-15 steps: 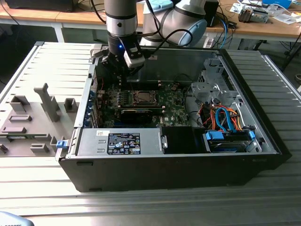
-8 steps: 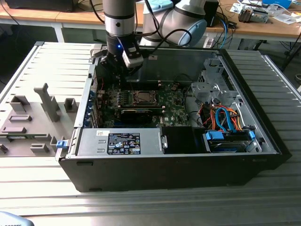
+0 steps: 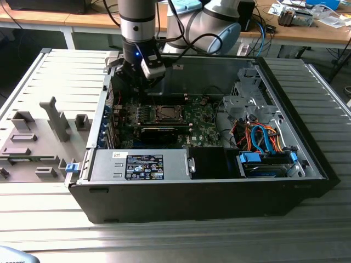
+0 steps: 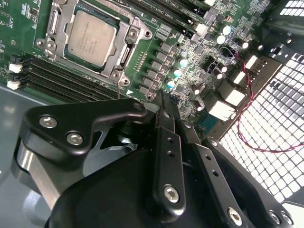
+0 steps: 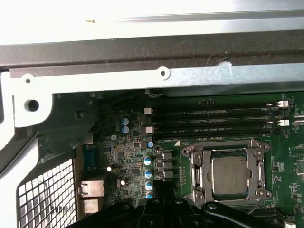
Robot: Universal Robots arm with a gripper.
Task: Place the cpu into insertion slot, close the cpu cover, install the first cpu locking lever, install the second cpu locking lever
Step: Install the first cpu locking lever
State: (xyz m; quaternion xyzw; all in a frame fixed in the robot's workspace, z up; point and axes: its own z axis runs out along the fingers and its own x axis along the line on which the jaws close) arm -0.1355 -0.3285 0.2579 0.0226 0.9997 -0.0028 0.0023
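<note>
The cpu (image 4: 90, 35) (image 5: 229, 175) lies flat in the insertion slot (image 3: 164, 113) on the green motherboard, silver top up. The cpu cover (image 4: 127, 42) (image 5: 195, 156) lies flat around it as a metal frame. A thin wire lever (image 4: 118, 85) runs by one socket edge. My gripper (image 4: 161, 97) hangs above the board beside the socket, fingers pressed together with nothing between them. In the exterior view the gripper (image 3: 143, 82) is over the case towards the back, on the exterior view's left of the socket. Its black fingers (image 5: 161, 206) show in the first wrist view.
The open computer case (image 3: 307, 164) stands on a slatted metal table. Memory slots (image 5: 213, 124) and capacitors (image 4: 178, 73) flank the socket. A perforated rear wall (image 4: 280, 123) with a red wire is close by. Cables and a drive bay (image 3: 263, 142) fill the exterior view's right.
</note>
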